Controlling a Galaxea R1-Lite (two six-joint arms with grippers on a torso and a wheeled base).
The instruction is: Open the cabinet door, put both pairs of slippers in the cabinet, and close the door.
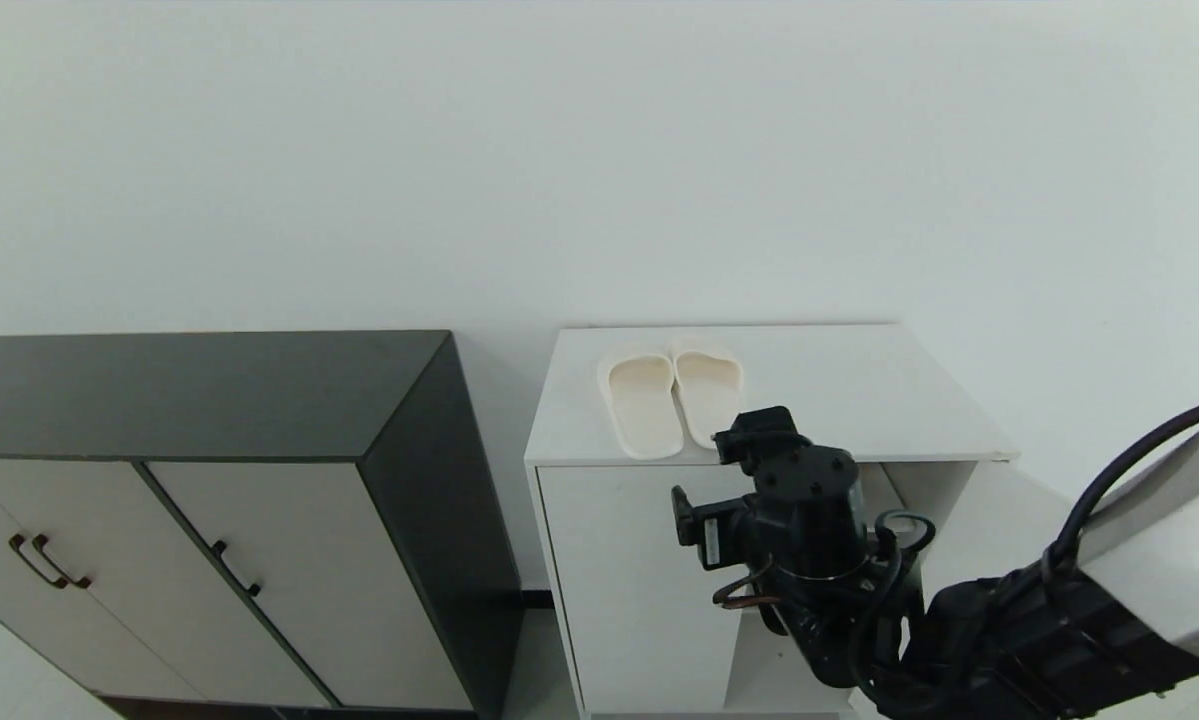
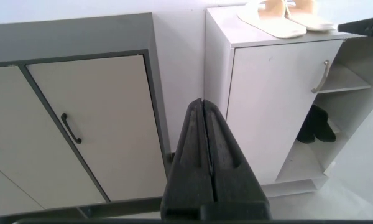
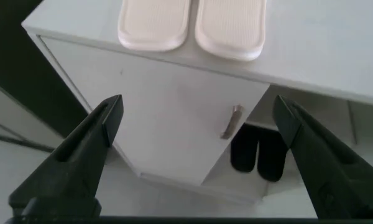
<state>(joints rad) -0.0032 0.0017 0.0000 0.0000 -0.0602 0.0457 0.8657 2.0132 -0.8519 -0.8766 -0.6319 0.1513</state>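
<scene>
Head view: shows the cream slippers (image 1: 671,400) lying side by side on top of the white cabinet (image 1: 629,580), toward its left side; places the right arm (image 1: 809,540) just before that cabinet, below the pair; sets a dark-topped cabinet (image 1: 209,390) to the left, doors shut.

Left wrist view: shows the left gripper (image 2: 203,109) pressed together, holding nothing, and black slippers (image 2: 317,124) on a lower shelf inside the white cabinet, past the door handle (image 2: 321,76).

Right wrist view: shows the right gripper (image 3: 197,106) spread wide, empty, facing the door handle below the cream pair.
</scene>
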